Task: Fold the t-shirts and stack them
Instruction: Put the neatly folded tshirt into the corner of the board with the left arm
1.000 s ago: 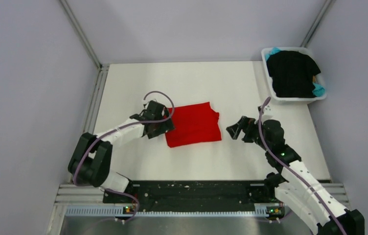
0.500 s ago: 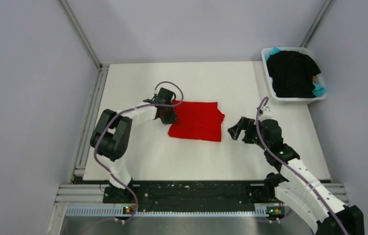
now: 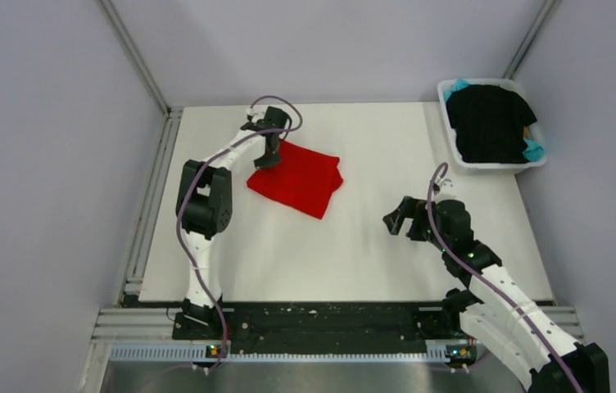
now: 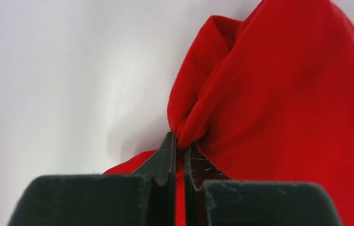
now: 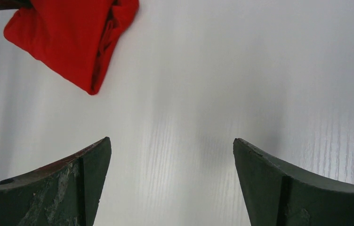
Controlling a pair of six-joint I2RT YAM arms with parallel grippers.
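One red t-shirt [image 3: 296,178] — folded, diagonal

White table [image 3: 354,246], grey walls [image 3: 43,164] (soft even light)

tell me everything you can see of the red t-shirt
The red t-shirt is soft, plain bright red cloth, folded into a rough rectangle that lies askew on the white table, toward its far left. Layered fold edges show along one side. The left gripper is shut on the middle of its far-left edge, bunching the cloth into creases. Nothing else touches it.
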